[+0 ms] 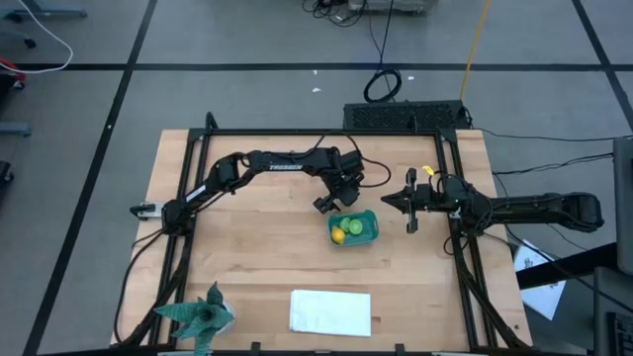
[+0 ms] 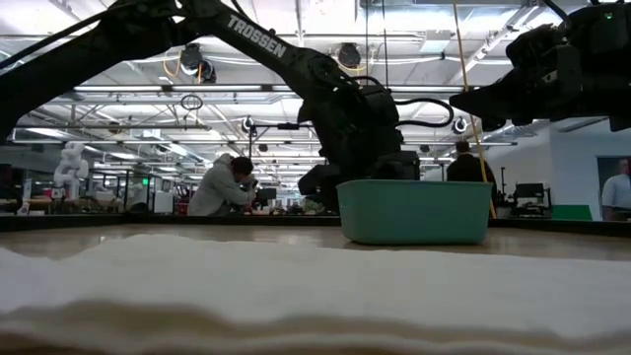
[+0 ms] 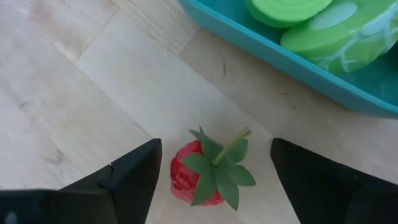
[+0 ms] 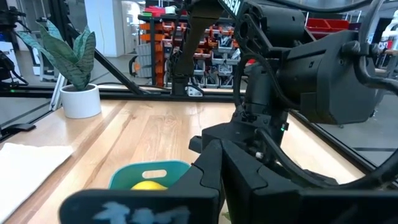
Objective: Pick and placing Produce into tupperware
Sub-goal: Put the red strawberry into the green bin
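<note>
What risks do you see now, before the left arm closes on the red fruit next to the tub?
1. The strawberry lies on its side between the open fingers of the left end effector, which may catch only the leaves and let it slip out.
2. The teal tub is very close, so the end effector could bump or push it.
3. The shut right end effector waits beside the tub and may obstruct the placing.

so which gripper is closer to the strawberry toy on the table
Left. The left gripper sits open right over the strawberry, one finger on each side, just outside the blue tub. The right gripper is shut, off past the tub's far side.
</note>
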